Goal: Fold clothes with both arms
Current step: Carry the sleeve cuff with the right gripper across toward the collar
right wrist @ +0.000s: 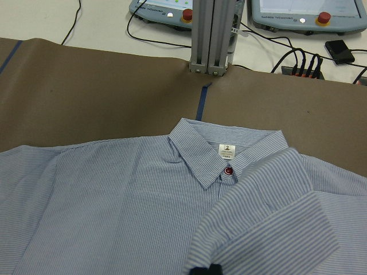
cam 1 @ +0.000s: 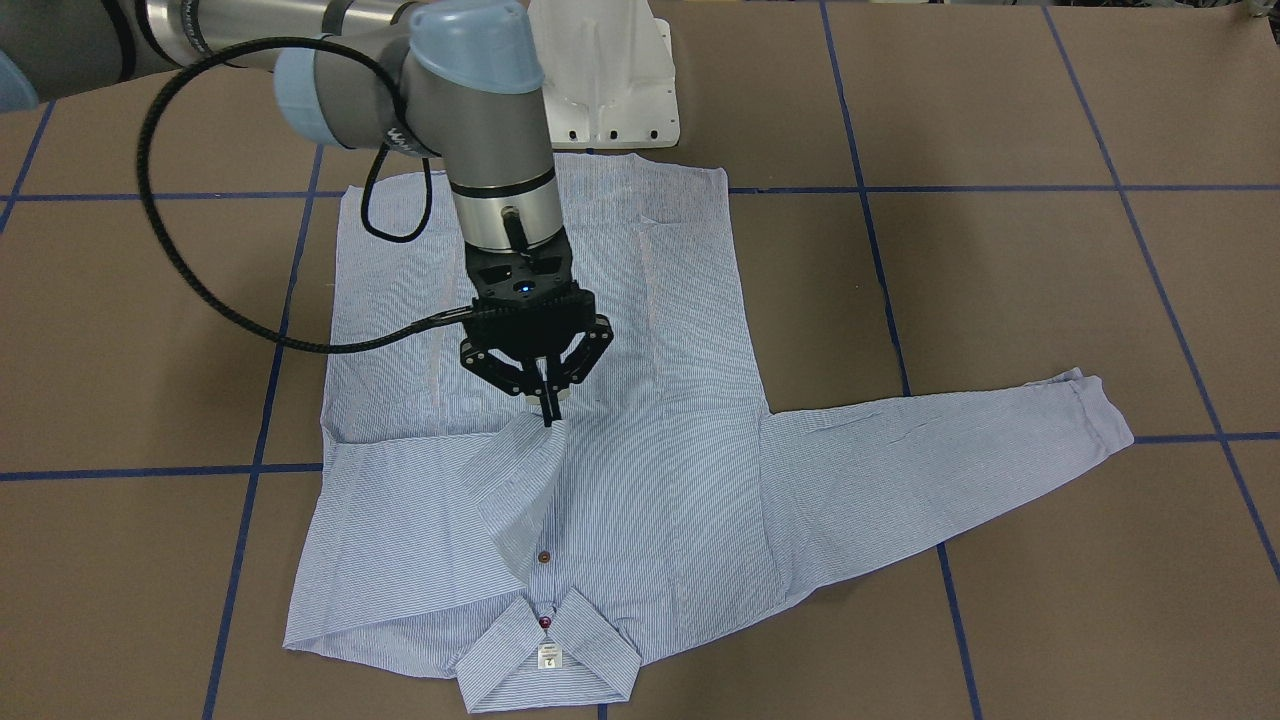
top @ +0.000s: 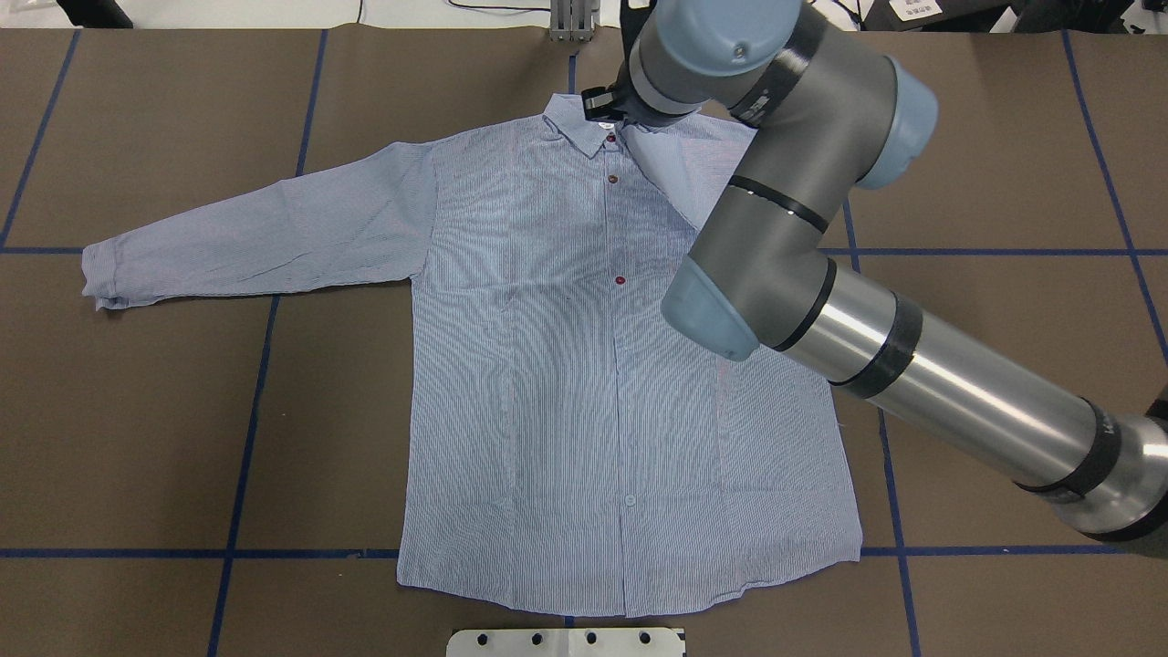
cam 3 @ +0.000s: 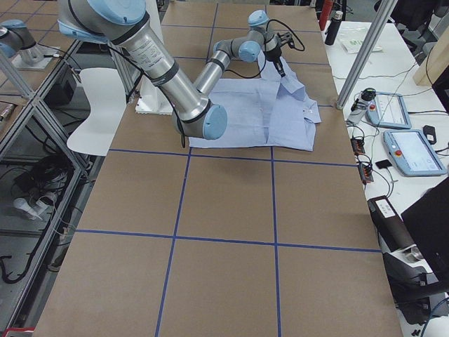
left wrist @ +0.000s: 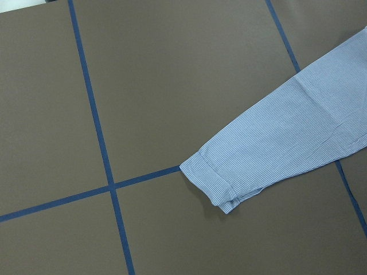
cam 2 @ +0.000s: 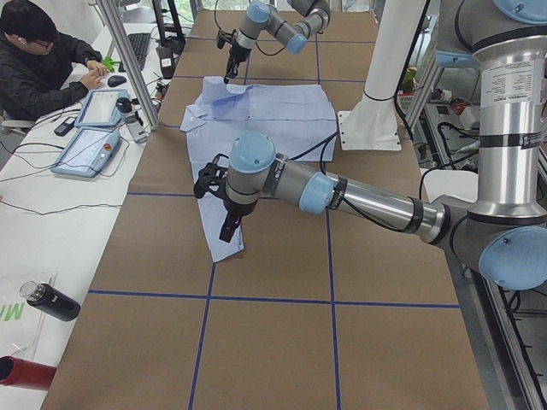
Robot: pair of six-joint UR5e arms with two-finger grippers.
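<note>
The light blue striped shirt (cam 1: 640,480) lies flat, buttons up, on the brown table, collar (cam 1: 547,657) away from the robot. My right gripper (cam 1: 547,412) is shut on the cuff of the sleeve on the robot's right, which is folded in across the chest and held well above it. The right wrist view shows that cuff (right wrist: 258,229) below the collar label (right wrist: 227,150). The other sleeve (top: 246,237) lies stretched out flat; its cuff (left wrist: 212,183) shows in the left wrist view. My left gripper (cam 2: 231,231) hovers high near that cuff, and I cannot tell whether it is open or shut.
The white pedestal base (cam 1: 610,80) stands at the shirt's hem edge. Blue tape lines (top: 255,383) grid the table. An aluminium post (right wrist: 212,34) and teach pendants (cam 3: 414,151) stand beyond the collar side. An operator (cam 2: 43,60) sits there. Bottles (cam 2: 51,301) lie off the table.
</note>
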